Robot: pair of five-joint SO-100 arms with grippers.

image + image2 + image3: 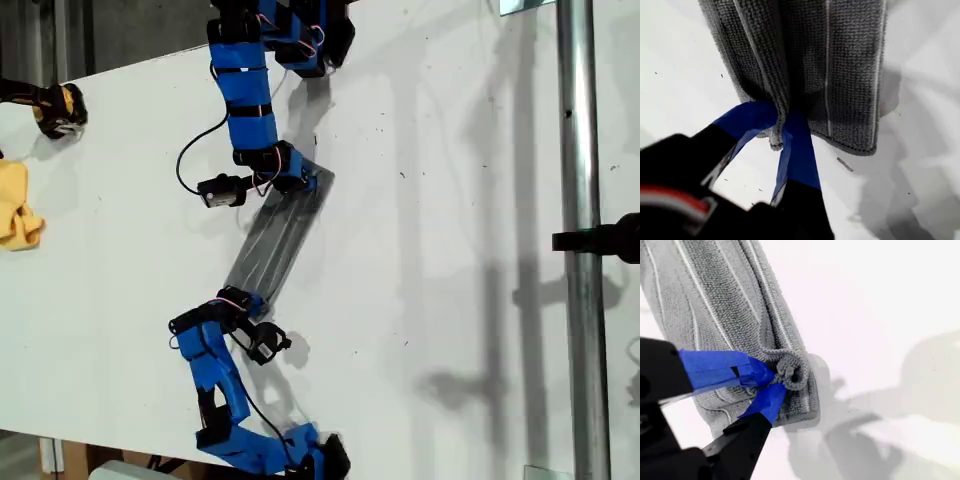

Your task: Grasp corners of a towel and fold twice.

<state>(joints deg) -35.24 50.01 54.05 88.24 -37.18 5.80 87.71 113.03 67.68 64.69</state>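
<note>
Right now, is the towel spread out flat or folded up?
Folded. The towel is a narrow strip stretched between both arms, and the wrist views show layers bunched where the fingers pinch each end.

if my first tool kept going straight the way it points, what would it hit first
The towel: my first tool is already shut on its edge, and the cloth stretches straight ahead of the tips. Beyond it, depth is unclear.

My first pincer (780, 127) is clamped on the towel (840, 65), and my second pincer (775, 382) pinches a bunched towel edge; both arms reach toward each other.
</note>
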